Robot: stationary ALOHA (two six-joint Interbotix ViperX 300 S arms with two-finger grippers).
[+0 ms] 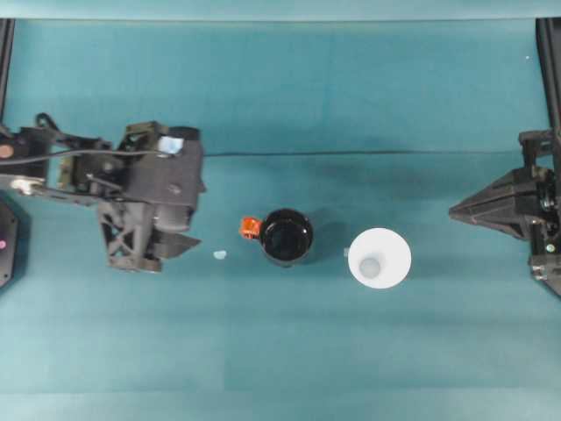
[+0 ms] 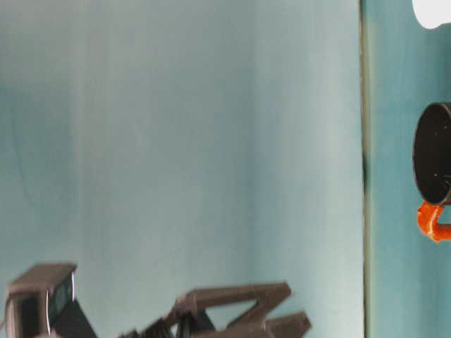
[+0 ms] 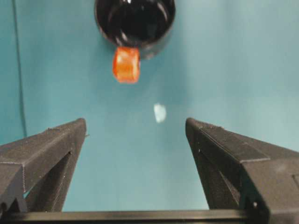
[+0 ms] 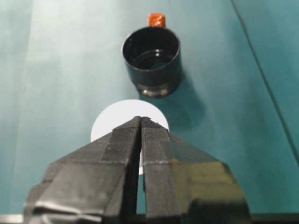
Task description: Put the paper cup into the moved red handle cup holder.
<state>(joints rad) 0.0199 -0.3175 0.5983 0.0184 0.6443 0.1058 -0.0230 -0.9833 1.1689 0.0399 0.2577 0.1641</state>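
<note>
A flat teal table fills the scene, with a thin dark line running across it from left to right. Near the middle stands the plain white round paper cup, open side up, so its long axis points straight up from the table. Just to its left, close by but not touching, stands the glossy black round cup holder with a small red-orange handle; it is upright too, and its handle sticks out on the left side, away from the white cup. A tiny pale scrap lies on the table farther left. The right gripper sits at the right side of the table, and the white cup lies to its left, with bare table between them. In the right wrist view its two black fingers are pressed together and hold nothing, with the white cup just past their tips and the black holder farther on in the same line. The left gripper is on the left side, spread wide and holding nothing, and it faces the red handle from a good way off. The right gripper is nearer to the white cup, so I think it is the one that should open, reach left and take the cup.
</note>
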